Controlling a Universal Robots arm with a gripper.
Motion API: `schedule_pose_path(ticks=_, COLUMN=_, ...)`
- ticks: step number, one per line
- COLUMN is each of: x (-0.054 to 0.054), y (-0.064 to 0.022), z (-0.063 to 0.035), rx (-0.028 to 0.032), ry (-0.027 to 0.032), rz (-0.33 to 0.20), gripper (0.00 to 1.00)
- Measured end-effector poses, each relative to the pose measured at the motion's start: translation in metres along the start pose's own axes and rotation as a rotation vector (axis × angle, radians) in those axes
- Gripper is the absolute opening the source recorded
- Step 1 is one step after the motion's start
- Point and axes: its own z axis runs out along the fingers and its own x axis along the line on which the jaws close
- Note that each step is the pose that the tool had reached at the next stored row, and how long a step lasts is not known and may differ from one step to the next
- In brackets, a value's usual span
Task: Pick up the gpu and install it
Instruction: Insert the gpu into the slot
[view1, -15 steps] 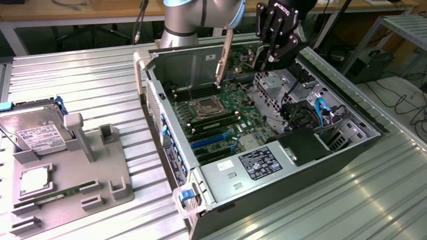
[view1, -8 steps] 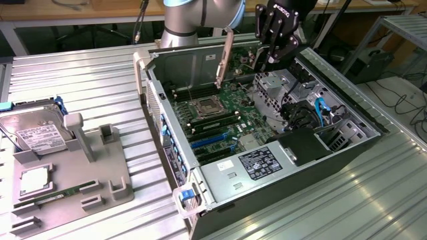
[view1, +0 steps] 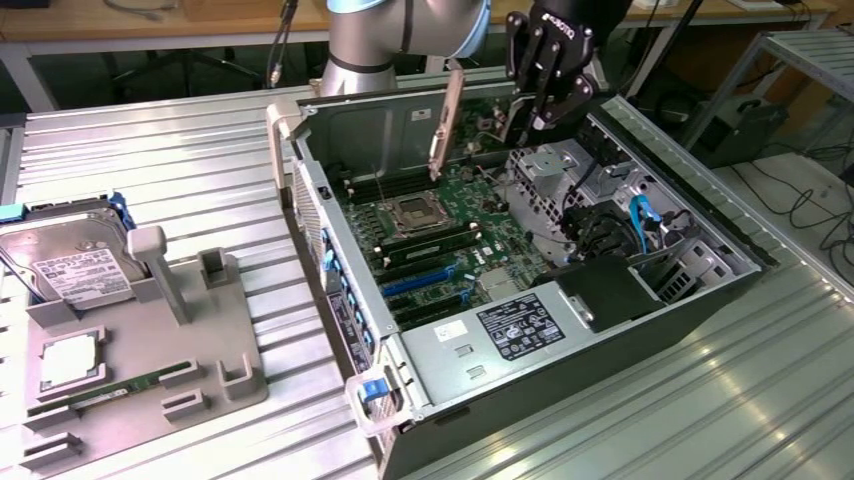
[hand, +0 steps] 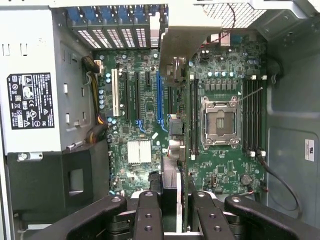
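The gpu (view1: 483, 125) hangs edge-on above the open computer case (view1: 304, 180), its long pale metal end bracket (view1: 450, 120) pointing down toward the motherboard (view1: 447, 235). My gripper (view1: 542, 118) is shut on the card's other end, over the case's back part. In the wrist view the gpu (hand: 172, 150) runs away from between my fingers (hand: 148, 217), and its bracket (hand: 185, 42) hovers over the board near the blue expansion slot (hand: 160, 100). The card touches nothing in the case.
Inside the case are the processor socket (view1: 411, 213), blue slots (view1: 420, 282), the power supply (view1: 514, 330) and drive cages with blue cables (view1: 641, 225). At the exterior view's left, a grey holder (view1: 200, 330) carries a silver hard drive (view1: 74, 265) and a green memory stick (view1: 114, 392).
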Motion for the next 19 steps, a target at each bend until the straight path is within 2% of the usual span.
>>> schedule_pose_path(ticks=7, x=-0.002, y=0.0031, z=0.0034, rx=0.0004, ry=-0.0001, rz=0.000, gripper=0.28)
schedule_pose_path(ticks=12, x=-0.002, y=0.0111, z=0.0061, rx=0.0003, ry=0.0001, rz=-0.004, gripper=0.28)
schedule_pose_path(ticks=19, x=-0.002, y=0.0152, z=0.0082, rx=0.0003, ry=0.0000, rz=-0.006, gripper=0.28)
